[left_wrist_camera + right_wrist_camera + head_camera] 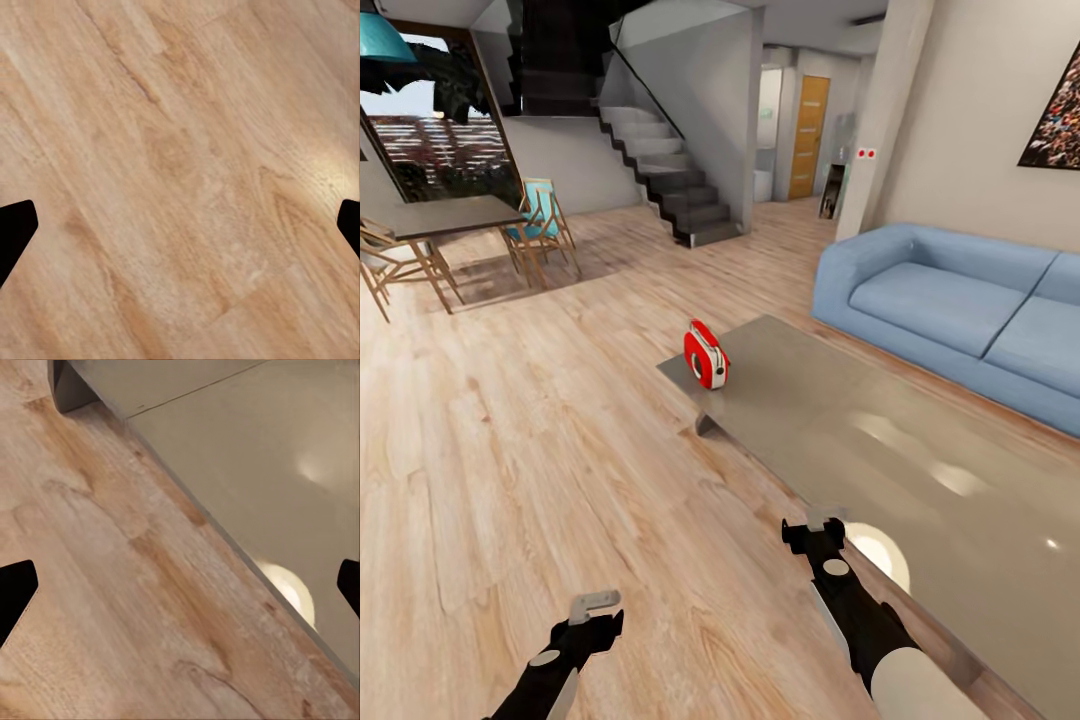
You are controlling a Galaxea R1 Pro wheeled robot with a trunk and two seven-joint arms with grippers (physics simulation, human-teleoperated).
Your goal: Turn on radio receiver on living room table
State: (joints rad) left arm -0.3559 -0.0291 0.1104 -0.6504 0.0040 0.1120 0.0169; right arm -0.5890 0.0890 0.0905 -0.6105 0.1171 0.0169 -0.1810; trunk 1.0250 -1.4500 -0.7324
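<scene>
The red radio receiver (706,355) stands upright near the far left corner of the low grey-beige table (880,440). My right gripper (822,522) hangs low by the table's near long edge, well short of the radio; in the right wrist view its black fingertips (15,589) sit wide apart, open, over the wood floor and the table's edge (247,457). My left gripper (597,603) hovers over bare floor left of the table, and its fingertips (15,225) also stand wide apart with nothing between them.
A light-blue sofa (960,300) runs behind the table at the right, under a framed crowd picture (1060,110). A dark dining table (440,215) with wooden chairs (545,225) stands far left. Stairs (670,175) rise at the back. Wood floor (540,430) stretches left of the table.
</scene>
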